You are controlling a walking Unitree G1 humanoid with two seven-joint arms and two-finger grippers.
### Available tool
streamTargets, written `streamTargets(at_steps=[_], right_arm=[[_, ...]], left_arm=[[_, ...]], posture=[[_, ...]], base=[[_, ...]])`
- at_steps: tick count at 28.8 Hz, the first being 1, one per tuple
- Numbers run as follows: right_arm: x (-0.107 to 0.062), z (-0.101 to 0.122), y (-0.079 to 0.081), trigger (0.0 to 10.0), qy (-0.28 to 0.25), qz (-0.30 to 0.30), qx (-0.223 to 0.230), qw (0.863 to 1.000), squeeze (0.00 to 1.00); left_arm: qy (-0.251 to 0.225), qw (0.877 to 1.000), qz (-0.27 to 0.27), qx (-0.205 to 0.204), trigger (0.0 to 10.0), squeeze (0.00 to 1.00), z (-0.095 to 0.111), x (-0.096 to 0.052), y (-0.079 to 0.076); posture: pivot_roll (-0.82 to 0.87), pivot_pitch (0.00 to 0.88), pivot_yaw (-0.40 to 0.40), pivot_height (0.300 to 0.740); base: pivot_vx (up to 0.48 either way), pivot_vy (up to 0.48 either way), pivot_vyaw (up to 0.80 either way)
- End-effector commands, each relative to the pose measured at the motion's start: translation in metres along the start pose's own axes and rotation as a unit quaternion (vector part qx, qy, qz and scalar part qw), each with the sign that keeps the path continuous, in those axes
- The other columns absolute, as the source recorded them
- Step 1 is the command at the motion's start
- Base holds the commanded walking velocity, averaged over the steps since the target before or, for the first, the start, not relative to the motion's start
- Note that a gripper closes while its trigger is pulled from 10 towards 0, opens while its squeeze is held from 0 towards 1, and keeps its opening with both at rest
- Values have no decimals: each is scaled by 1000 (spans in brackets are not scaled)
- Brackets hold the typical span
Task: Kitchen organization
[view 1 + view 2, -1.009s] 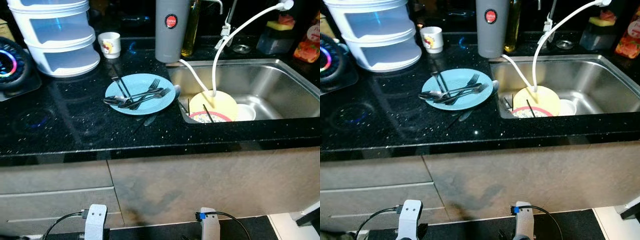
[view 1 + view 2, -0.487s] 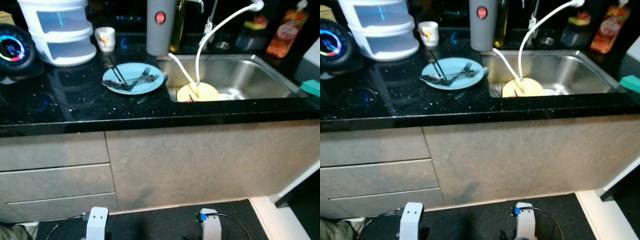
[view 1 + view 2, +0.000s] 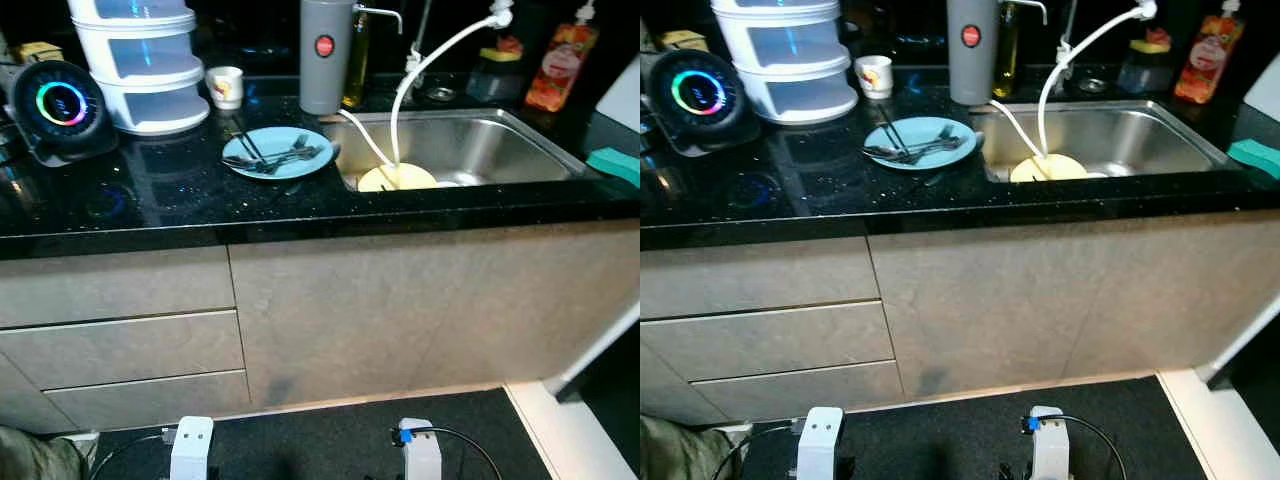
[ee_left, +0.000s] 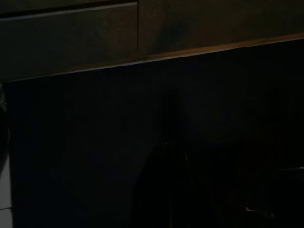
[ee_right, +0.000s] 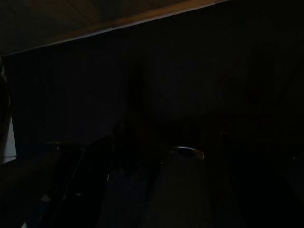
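Several forks lie on your blue plate [image 3: 277,153] at upper centre of the worktop [image 3: 150,205]; whether either arm's fingers are open, you cannot tell.

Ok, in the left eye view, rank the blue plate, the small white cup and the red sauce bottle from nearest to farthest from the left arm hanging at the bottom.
Measured from the left arm, low in front of the cabinet:
1. Blue plate, holding cutlery, on the counter just left of the sink.
2. Small white cup, farther back, beside the stacked white containers.
3. Red sauce bottle, at the far right behind the sink.
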State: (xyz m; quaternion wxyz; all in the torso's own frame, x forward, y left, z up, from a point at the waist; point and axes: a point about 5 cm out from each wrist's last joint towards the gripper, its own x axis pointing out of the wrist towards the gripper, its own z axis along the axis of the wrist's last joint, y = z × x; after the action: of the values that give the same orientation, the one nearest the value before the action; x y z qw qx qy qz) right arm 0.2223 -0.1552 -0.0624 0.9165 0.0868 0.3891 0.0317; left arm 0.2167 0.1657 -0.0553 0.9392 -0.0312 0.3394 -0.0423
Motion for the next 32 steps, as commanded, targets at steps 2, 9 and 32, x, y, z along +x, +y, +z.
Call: streamTargets(at_steps=[2,9,32], right_arm=[[0,-5,1,10000,10,2,0,1000,0],[1,29,17,10000,-81,92,0,992,0],[-100,282,43,10000,-520,133,15,843,0]], left_arm=[[16,1000,17,9,10000,0,-7,-2,4],[-119,992,3,54,10000,0,41,-7,5],[-448,886,-5,119,10000,0,273,-96,-5]], posture=[[47,148,5,740],[50,148,7,740],[66,128,10,740]], base=[[0,0,0],[0,0,0],[0,0,0]])
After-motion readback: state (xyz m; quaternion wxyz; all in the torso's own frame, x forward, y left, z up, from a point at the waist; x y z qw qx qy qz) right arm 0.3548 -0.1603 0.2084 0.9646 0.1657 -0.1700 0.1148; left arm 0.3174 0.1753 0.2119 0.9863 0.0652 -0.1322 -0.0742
